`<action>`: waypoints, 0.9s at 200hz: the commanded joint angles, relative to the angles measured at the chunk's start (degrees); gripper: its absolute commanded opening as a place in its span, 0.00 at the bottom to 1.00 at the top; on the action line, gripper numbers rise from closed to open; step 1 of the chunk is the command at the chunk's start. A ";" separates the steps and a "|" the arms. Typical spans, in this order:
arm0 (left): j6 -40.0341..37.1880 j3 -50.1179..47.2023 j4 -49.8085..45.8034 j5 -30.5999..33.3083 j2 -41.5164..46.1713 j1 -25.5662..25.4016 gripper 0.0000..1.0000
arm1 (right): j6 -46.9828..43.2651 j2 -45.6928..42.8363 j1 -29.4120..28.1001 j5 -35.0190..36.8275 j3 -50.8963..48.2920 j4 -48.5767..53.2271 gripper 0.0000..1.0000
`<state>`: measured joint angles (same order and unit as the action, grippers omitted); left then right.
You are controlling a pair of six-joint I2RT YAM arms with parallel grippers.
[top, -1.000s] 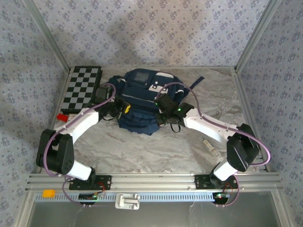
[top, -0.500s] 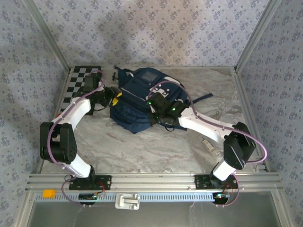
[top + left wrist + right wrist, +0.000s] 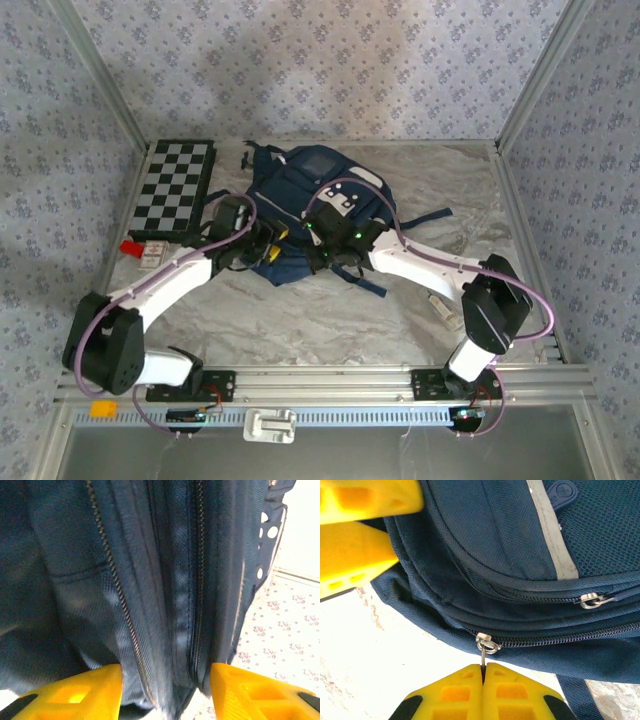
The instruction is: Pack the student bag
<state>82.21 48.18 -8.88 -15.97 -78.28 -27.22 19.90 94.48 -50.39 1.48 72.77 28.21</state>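
The student bag, navy blue with white patches, lies flat at the middle back of the table. My right gripper is at its near edge. In the right wrist view that gripper is shut on the thin metal zipper pull hanging from a slider at the end of a closed zip. My left gripper is at the bag's near left corner. Its yellow fingers stand wide apart, and the gripper straddles a zippered fold of bag fabric.
A black-and-white checkerboard lies at the back left, with a small red item in front of it. A small pale object rests near the right arm. A bag strap trails right. Metal frame posts border the table.
The left gripper has opened, swung out toward the checkerboard, then come back to the bag's near left corner. The bag has shifted and turned. The right gripper stays shut on the zipper pull.
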 commanded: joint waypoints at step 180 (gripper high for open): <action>-10.94 3.80 -6.89 -1.11 0.51 13.55 0.00 | -4.01 -2.78 8.20 13.52 -3.95 8.52 0.00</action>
<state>75.31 51.05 -14.92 -20.67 -79.96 -18.59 16.64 94.83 -47.37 8.49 71.16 27.83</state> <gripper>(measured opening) 0.047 0.052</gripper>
